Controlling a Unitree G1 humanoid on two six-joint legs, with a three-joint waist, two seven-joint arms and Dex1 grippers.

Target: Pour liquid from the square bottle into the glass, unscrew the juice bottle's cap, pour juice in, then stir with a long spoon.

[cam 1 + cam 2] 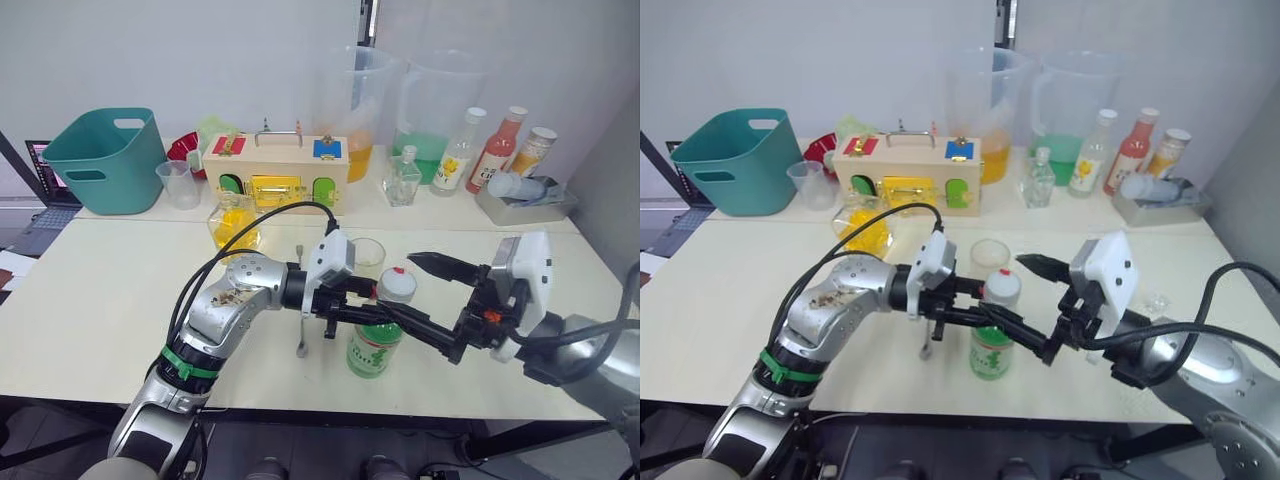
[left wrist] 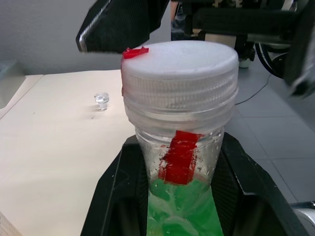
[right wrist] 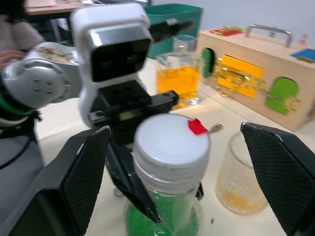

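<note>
Juice bottle (image 1: 375,340) stands upright near the table's (image 1: 90,320) front edge, white cap (image 1: 397,284) on. Left gripper (image 1: 372,316) is clamped on its neck just under the cap. Right gripper (image 1: 440,305) is spread wide, one finger either side of the cap, not touching. Just behind, the glass (image 1: 367,256) holds a little yellow liquid (image 3: 236,194). The spoon (image 1: 300,300) lies flat beside the bottle. Further back, the square bottle (image 1: 234,222) with yellow in it.

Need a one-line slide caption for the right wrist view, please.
Right end effector open around the white cap while the left end effector grips the juice bottle.
</note>
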